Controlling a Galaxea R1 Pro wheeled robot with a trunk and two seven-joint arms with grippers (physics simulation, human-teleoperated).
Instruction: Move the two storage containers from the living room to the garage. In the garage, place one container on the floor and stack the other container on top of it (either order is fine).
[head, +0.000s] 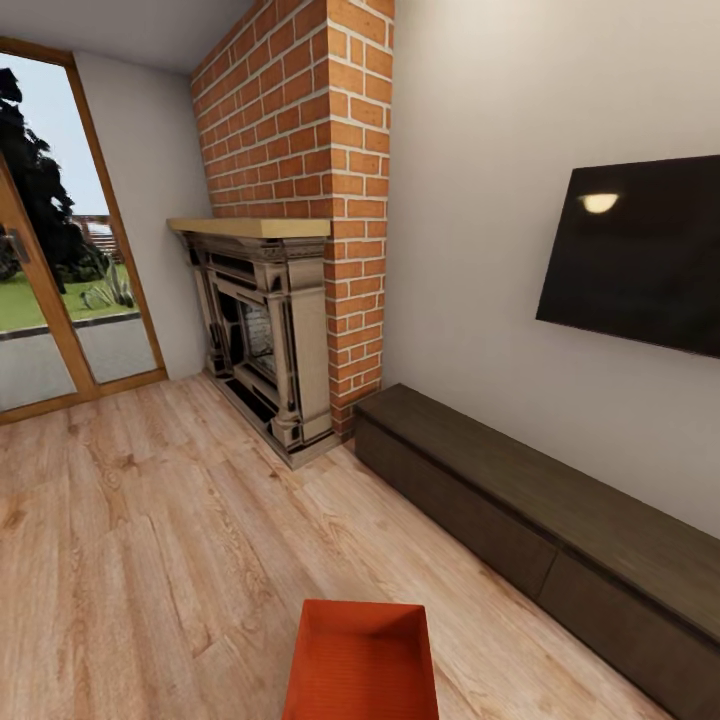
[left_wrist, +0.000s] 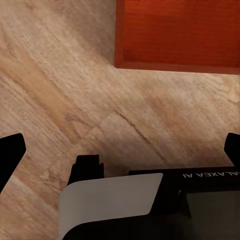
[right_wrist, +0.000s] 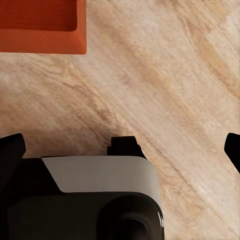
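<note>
You've got one orange-red storage container on the plank floor ahead — both grippers spread wide, empty.

Bright, soft daylight in a clean computer-made room.

Light comes in through the glass door, and a small lamp glow shines on the black TV. Shadows on the wood floor are faint. Straight lines lean near the edges. The wrist pictures look a bit blurry.
</note>
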